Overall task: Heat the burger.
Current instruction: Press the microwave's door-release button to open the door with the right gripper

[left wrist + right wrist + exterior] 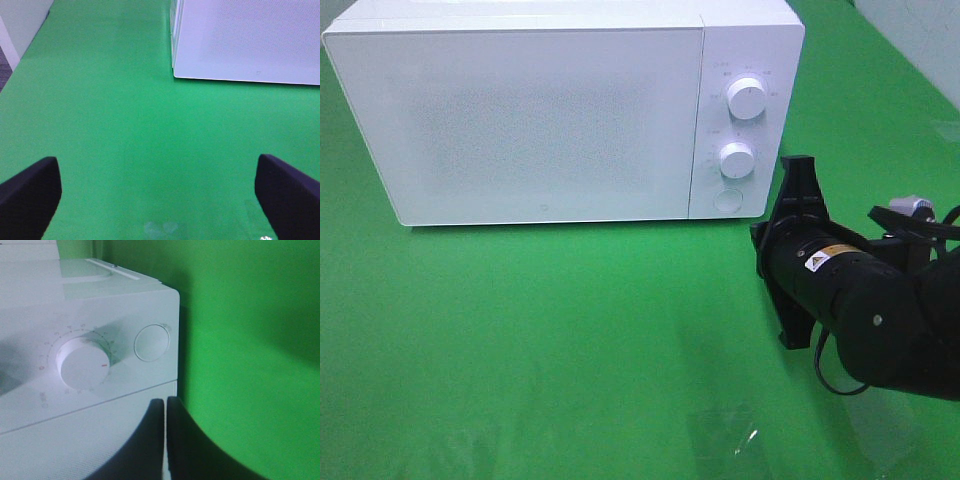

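Brand mark: we see a tiny mark low on the door of the white microwave oven [530, 110], too small to read.
Dial writing: a ring of faint figures runs round the lower knob [82, 365], which carries a short red tick; we cannot read the figures. The upper knob [747, 98] has small marks round it as well, equally unreadable.
Button: a plain round button [152, 343] sits beside the lower knob at the bottom of the control panel, with a small mark at its edge that we cannot make out.
Arm label: a yellow-and-white sticker [830, 255] sits on the black right arm [890, 310]; its print is too small for us.
Container: the microwave oven stands on the green worktop [570, 350] with its door shut. The door is pale and opaque, so we cannot see what it holds.
Burger: no view shows it, so we cannot tell where it is.
Right claw [165, 402]: fingers pressed together with nothing between them, pointed at the oven's lower front corner near the round button. We cannot tell whether it touches.
Left claw [156, 165]: spread wide and empty over bare worktop, well apart from the oven.
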Available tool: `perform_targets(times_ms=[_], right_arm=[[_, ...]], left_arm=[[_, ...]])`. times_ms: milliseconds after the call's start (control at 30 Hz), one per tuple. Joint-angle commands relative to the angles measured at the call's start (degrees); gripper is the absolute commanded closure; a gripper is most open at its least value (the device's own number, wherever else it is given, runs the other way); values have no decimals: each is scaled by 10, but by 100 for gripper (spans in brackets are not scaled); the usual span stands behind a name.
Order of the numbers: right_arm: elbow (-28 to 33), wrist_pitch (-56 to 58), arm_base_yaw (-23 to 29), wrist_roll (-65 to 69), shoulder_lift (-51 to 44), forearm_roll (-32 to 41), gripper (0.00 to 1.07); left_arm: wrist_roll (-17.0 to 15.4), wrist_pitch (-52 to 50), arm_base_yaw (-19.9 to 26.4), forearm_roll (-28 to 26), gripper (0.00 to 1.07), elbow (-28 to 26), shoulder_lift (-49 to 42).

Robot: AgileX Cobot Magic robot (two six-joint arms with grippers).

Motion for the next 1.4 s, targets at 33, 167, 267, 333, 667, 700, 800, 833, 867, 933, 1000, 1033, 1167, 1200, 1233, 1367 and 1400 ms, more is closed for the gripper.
perform_targets(times_ms=[33,167,267,333,667,700,800,833,867,933,1000,1033,1167,1200,1233,1367,1400], right_arm=[[-6,9,-19,22,0,-30,107],[-26,39,-42,48,9,-76,107],[-48,35,-52,83,36,-107,107],[-60,34,-52,89,54,-110,107],[-117,30,-80,95,113,-130,107],[-117,30,-80,95,113,-130,107],[-131,30,-93,94,119,-151,107],[-139,30,-102,94,124,-156,107],[-139,30,-102,94,124,-156,107],[-145,30,-106,95,131,-157,107],[-151,31,-112,95,138,-163,107],[-156,32,-112,96,143,-170,107],[-164,33,-112,96,151,-171,107],[-168,32,-112,97,155,-171,107],[-168,32,-112,97,155,-171,107],[-170,23,-116,94,155,-170,107],[-170,23,-116,94,155,-170,107]], left_arm=[[0,-5,0,-4,6,1,-9],[0,-5,0,-4,6,1,-9],[0,-5,0,-4,6,1,-9],[0,-5,0,-4,6,1,-9],[0,-5,0,-4,6,1,-9],[0,-5,0,-4,6,1,-9],[0,-5,0,-4,6,1,-9],[0,-5,0,-4,6,1,-9],[0,-5,0,-4,6,1,-9],[0,-5,0,-4,6,1,-9],[0,-5,0,-4,6,1,-9],[0,-5,0,-4,6,1,-9],[0,-5,0,-4,6,1,-9],[0,-5,0,-4,6,1,-9],[0,-5,0,-4,6,1,-9],[0,-5,0,-4,6,1,-9],[0,-5,0,-4,6,1,-9]])
